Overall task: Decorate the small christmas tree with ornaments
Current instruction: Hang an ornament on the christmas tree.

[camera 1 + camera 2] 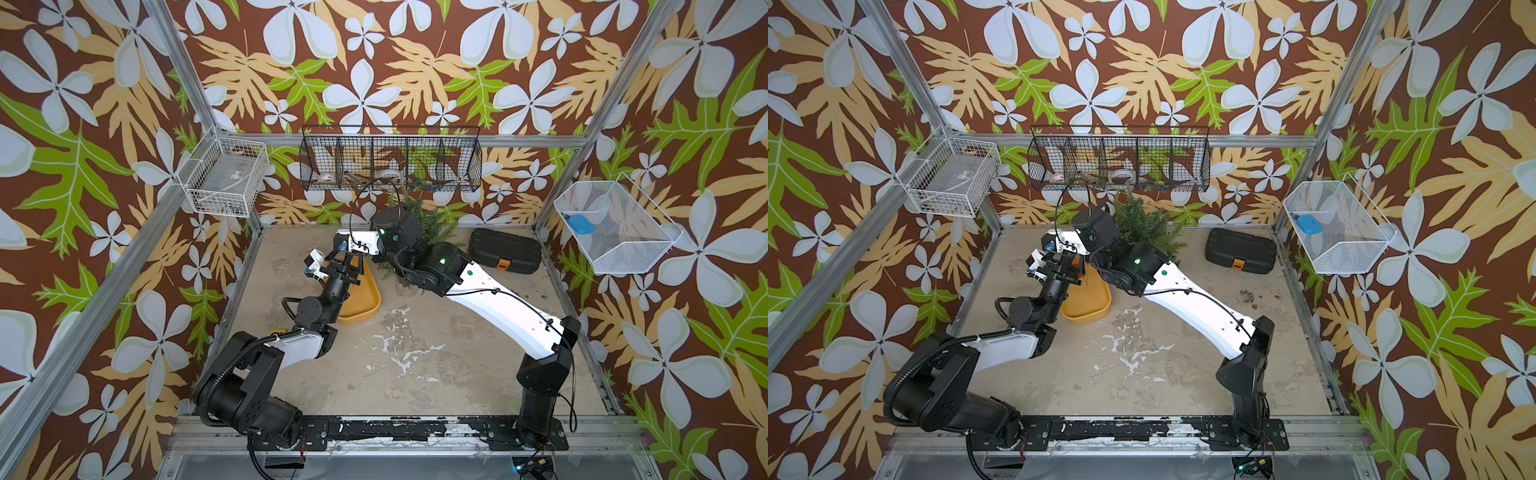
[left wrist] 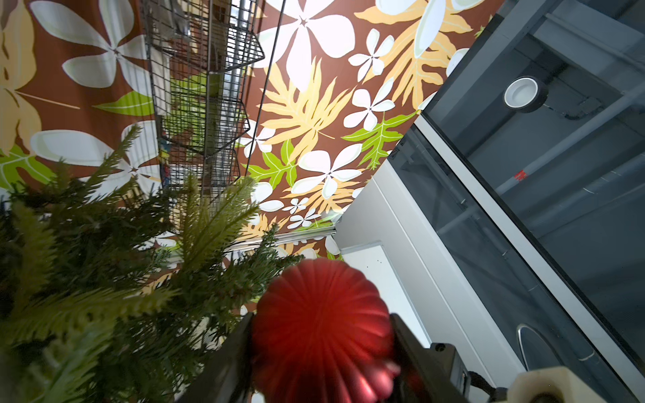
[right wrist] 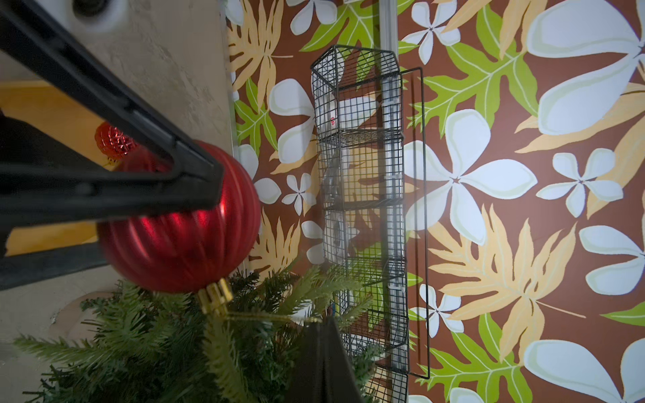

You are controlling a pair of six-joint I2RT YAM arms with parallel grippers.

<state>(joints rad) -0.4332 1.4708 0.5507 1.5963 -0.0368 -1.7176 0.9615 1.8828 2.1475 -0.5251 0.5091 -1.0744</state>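
Bright, even light, soft shadows (ribbed bauble [image 2: 321, 335] blurred in wrist views)

The left gripper [image 3: 181, 213] clasps a ribbed red bauble [image 3: 195, 244], one black finger [image 3: 167, 167] across its face. Its gold cap [image 3: 214, 296] points into the small christmas tree [image 3: 150, 349] — a gold string [image 3: 272, 316] runs from the cap to the right gripper [image 3: 321, 324], pinched closed on it. Beyond, a glittery red bauble [image 3: 113, 141] lies in the yellow tray [image 3: 42, 101]; a black wire basket [image 3: 363, 209] hangs on the far wall.
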